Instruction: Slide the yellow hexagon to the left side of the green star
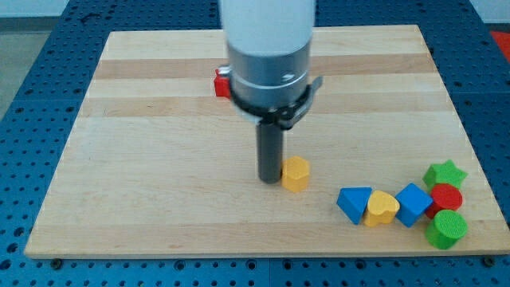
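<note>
risk: my tip (269, 180), no pincer fitted, touching yellow hexagon (296, 173); an off-centre shove ploughs it into blue triangle (354, 203), missing green star (445, 173).

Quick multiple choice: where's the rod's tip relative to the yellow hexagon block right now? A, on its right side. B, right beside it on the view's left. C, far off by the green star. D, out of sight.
B: my tip stands right against the left side of the yellow hexagon block, far from the green star block at the view's right.
</note>
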Available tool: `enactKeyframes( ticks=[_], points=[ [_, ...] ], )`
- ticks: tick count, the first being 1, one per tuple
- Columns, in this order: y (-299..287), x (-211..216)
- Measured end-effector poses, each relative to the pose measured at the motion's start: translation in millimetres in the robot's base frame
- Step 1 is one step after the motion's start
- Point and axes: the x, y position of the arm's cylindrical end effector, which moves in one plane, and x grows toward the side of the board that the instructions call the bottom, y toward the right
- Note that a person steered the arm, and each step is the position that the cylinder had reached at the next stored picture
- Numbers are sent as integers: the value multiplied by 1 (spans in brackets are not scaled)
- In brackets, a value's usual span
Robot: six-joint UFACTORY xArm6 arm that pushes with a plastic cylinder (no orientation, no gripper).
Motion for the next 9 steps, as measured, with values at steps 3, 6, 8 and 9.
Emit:
enactKeyframes(
  ticks=[3, 6, 8, 9],
  points=[
    [61, -1],
    [34, 37],
    [103, 10],
    [125, 10]
  ],
)
